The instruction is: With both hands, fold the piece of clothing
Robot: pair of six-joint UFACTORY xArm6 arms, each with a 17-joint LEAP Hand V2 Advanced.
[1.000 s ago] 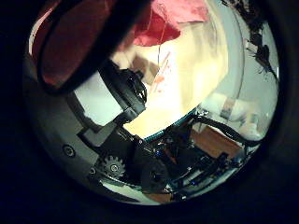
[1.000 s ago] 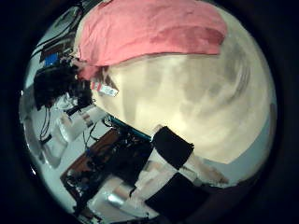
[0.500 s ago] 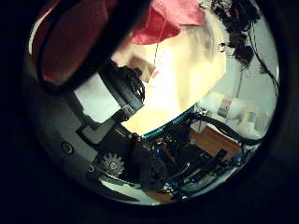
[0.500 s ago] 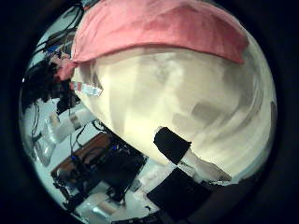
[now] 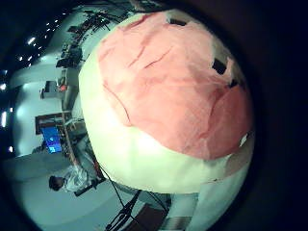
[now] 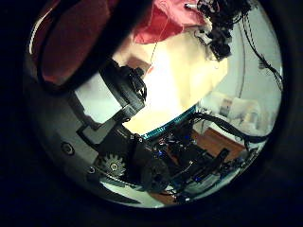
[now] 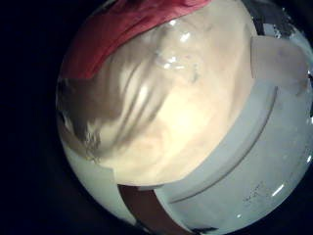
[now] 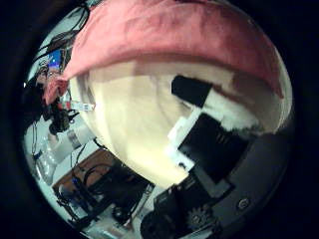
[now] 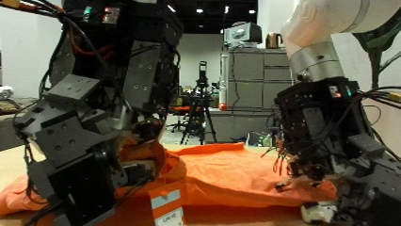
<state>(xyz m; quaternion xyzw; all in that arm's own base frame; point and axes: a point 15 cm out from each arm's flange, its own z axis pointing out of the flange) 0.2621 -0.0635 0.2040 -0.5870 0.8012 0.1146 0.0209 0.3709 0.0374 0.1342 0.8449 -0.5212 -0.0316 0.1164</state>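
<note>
An orange piece of clothing (image 9: 232, 174) lies rumpled across the pale table (image 9: 245, 218). My left hand (image 9: 82, 165) stands at one end of it, where the cloth bunches up against it. In the left thumb side palm view a dark finger (image 6: 104, 38) curls over a close fold of the clothing (image 6: 71, 43). The left little finger side palm view looks down on the spread clothing (image 5: 164, 87). My right hand (image 9: 336, 165) hangs at the other end. Its fingers (image 8: 209, 139) reach out straight over bare table (image 8: 120, 110), close to the edge of the clothing (image 8: 169, 35), holding nothing.
The table's edge (image 7: 245, 127) runs near my right hand. A grey cabinet (image 9: 250, 85) and a tripod (image 9: 200, 99) stand behind the table. Cluttered equipment (image 8: 60, 119) sits off the table's side. A white label (image 9: 165, 209) shows on the cloth's front edge.
The right palm view has shifted and its fingers reach further into the picture, towards the cloth's edge. The left view has swung a little, and the fold stays under the finger.
</note>
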